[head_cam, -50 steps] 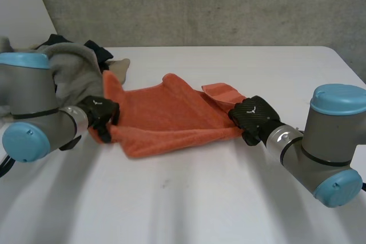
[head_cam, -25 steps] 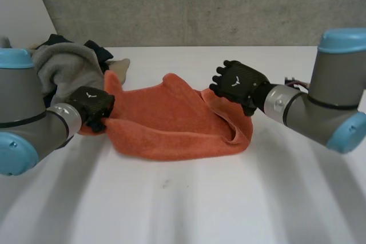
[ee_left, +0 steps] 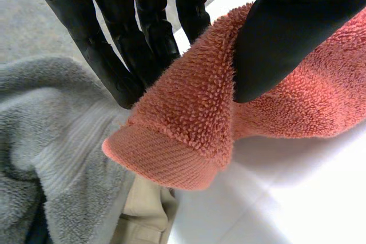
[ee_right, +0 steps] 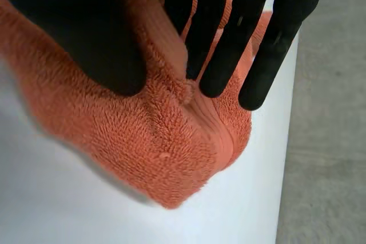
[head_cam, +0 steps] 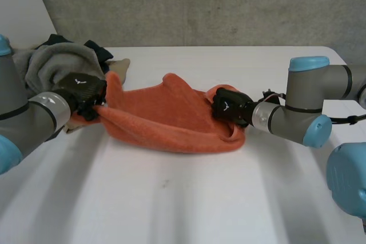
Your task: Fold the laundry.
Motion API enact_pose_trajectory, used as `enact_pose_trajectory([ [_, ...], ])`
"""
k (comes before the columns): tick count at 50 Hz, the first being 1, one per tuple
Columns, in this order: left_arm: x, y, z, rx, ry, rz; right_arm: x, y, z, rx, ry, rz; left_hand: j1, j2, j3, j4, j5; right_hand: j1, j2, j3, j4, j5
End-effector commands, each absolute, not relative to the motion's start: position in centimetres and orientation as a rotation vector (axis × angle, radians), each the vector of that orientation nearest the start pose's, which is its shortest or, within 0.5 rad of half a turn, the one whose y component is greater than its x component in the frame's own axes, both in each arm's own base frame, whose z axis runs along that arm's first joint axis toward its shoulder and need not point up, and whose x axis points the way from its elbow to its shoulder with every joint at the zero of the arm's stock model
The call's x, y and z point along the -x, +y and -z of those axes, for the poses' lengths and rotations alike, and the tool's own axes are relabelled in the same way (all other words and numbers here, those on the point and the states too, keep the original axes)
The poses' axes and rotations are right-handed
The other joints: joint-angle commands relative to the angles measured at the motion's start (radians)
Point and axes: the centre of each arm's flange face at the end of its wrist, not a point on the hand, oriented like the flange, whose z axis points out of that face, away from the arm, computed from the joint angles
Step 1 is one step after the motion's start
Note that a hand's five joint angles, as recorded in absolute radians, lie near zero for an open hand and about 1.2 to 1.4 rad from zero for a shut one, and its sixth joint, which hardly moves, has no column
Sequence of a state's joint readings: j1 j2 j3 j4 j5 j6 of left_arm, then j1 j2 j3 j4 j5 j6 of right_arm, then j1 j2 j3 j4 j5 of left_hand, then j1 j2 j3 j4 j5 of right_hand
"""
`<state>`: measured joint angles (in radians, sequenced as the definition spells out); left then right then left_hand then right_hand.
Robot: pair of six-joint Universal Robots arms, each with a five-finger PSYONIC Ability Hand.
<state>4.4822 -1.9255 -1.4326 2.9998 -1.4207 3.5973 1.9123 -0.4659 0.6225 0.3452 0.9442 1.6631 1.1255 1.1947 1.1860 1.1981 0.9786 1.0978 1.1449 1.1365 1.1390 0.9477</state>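
Observation:
An orange towel (head_cam: 166,119) lies bunched across the middle of the white table (head_cam: 189,198), its front edge rolled up. My left hand (head_cam: 84,91) is shut on the towel's left corner. In the left wrist view that corner (ee_left: 183,135) is pinched between the thumb and the fingers (ee_left: 143,44) of the left hand (ee_left: 286,38). My right hand (head_cam: 230,108) is shut on the towel's right end. In the right wrist view the thick fold (ee_right: 160,147) sits between the thumb and the fingers (ee_right: 234,38) of the right hand (ee_right: 86,32).
A laundry pile lies at the back left: a grey towel (head_cam: 60,64), a dark garment (head_cam: 94,48) and a beige cloth (head_cam: 118,66). The grey towel (ee_left: 51,141) and beige cloth (ee_left: 143,215) lie just beside the held corner. A concrete wall stands behind the table.
My right hand let go, lifted, then came down and closed on the towel's right end further in. My left hand lifted its corner. The towel's front edge rose.

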Motion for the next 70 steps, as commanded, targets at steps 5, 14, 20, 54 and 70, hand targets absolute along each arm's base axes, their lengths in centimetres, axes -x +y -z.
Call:
enact_pose_trajectory([
  [5, 20.6, -30.2, -25.3, -0.856, 2.347, 1.891, -26.9, -38.6, -18.5, 2.107, 1.751, 1.885, 0.271, 0.202, 0.210, 0.198, 0.243, 0.298, 0.251, 0.260, 0.257, 0.274],
  [14, 19.8, -27.1, -28.8, -0.800, 2.323, 1.965, -21.5, -33.4, -26.5, 1.828, 2.072, 1.919, 0.271, 0.202, 0.210, 0.198, 0.243, 0.298, 0.251, 0.260, 0.257, 0.274],
  [20, 19.6, -23.8, -30.2, -0.820, 2.295, 1.998, -19.0, -29.3, -27.7, 1.637, 2.313, 1.726, 0.271, 0.202, 0.210, 0.198, 0.243, 0.298, 0.251, 0.260, 0.257, 0.274],
  [54, 26.7, -37.4, -43.1, -0.464, 1.076, 2.715, -21.1, -43.0, -39.1, 0.781, 1.241, 3.020, 0.271, 0.202, 0.210, 0.198, 0.243, 0.298, 0.251, 0.260, 0.257, 0.274],
  [70, 25.9, -38.4, -22.5, -0.755, 1.817, 2.269, -22.6, -41.8, -22.2, 1.151, 1.926, 2.323, 0.271, 0.202, 0.210, 0.198, 0.243, 0.298, 0.251, 0.260, 0.257, 0.274],
])
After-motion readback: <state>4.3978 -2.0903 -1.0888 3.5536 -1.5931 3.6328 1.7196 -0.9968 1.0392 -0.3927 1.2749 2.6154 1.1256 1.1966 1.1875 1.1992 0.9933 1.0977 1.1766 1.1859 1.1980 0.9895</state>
